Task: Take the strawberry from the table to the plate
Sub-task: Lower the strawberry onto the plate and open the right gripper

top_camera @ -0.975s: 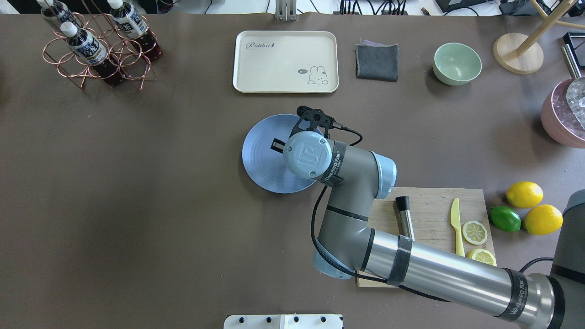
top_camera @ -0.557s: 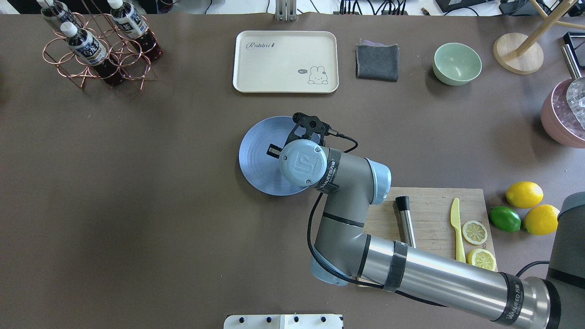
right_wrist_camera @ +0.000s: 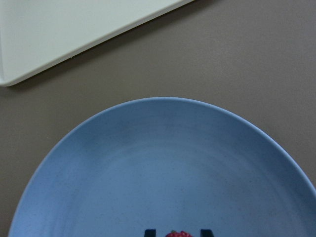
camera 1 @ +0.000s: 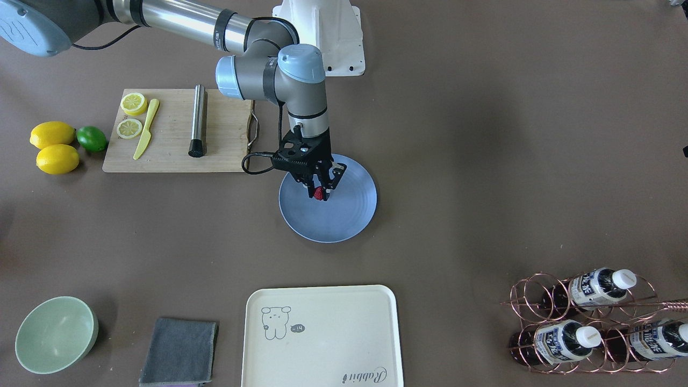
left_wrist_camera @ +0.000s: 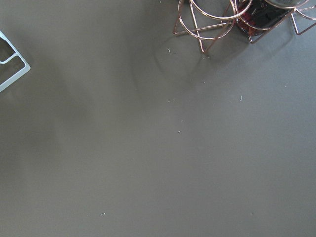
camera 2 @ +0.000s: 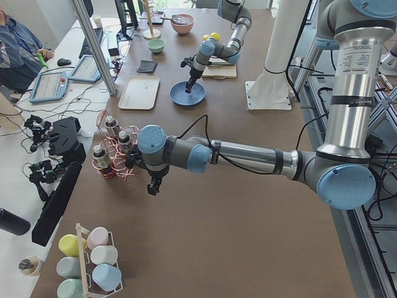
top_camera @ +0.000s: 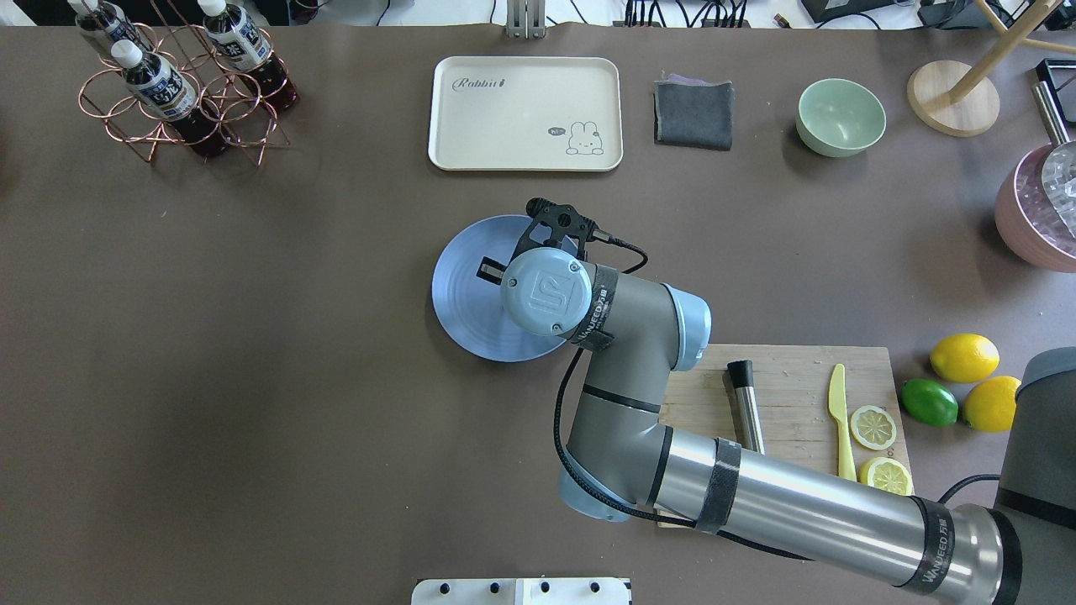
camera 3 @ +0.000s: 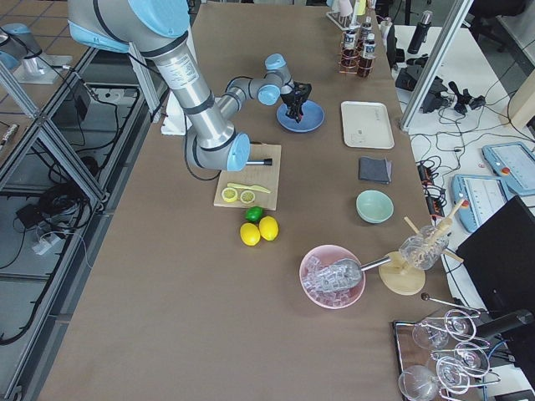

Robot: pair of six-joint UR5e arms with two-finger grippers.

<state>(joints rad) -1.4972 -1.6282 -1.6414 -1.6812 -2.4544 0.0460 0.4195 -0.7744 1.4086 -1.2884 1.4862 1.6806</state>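
Brown table [camera 1: 484, 134] carries the plate [camera 1: 344, 220], and over its middle my right gripper [camera 1: 321, 192] pinches the strawberry [camera 1: 320, 194], so I judge the carry done and only the release remaining

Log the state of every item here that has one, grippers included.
right gripper, over the plate, fingertips either side of the strawberry; clamped or not, cannot tell
left gripper, above the table near the bottles; cannot tell
strawberry, between those fingertips, over the plate
plate, flat on the table
bottles, capped
bowl, upright
cloth, folded
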